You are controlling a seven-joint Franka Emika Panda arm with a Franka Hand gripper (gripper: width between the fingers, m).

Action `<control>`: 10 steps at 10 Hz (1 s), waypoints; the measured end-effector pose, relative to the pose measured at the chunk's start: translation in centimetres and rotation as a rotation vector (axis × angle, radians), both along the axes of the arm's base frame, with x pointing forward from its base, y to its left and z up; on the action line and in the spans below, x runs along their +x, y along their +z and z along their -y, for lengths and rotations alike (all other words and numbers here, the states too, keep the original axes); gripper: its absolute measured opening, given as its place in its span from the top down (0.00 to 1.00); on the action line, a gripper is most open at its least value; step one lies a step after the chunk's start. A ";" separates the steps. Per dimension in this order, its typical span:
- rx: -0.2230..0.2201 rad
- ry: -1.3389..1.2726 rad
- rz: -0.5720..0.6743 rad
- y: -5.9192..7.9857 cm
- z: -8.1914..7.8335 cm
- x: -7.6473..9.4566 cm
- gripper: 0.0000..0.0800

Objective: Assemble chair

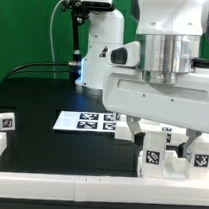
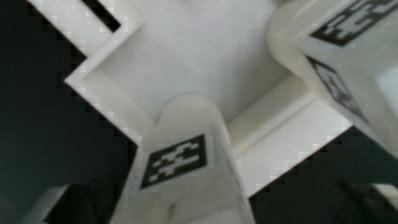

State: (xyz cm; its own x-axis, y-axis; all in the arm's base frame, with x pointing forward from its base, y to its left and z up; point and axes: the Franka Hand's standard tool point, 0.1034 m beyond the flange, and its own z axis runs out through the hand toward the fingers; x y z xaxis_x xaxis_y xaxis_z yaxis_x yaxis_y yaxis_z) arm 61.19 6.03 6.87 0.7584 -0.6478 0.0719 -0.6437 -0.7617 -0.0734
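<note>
In the exterior view my gripper [image 1: 158, 142] hangs low at the right, over a cluster of white tagged chair parts [image 1: 153, 162]. The arm's big white hand hides much of them. In the wrist view a white chair leg [image 2: 185, 150] with a square tag runs down between my dark fingers [image 2: 54, 206], and a dark gap shows on each side of it. My gripper [image 2: 210, 212] is open and straddles the leg. Behind the leg lies a large angular white panel [image 2: 125, 75]. Another tagged part [image 2: 347, 40] stands beside it.
The marker board [image 1: 90, 120] lies mid-table on the black surface. A small tagged white part [image 1: 6, 120] sits at the exterior view's left. A white border rail [image 1: 49, 167] runs along the front edge. The arm's base [image 1: 96, 52] stands at the back.
</note>
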 end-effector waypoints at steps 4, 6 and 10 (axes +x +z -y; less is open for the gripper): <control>0.050 -0.423 -0.049 0.3 0.3 0.0 0.64; 0.093 -0.729 -0.066 0.2 0.2 -0.2 0.64; 0.179 -1.109 -0.071 0.0 0.2 0.0 0.64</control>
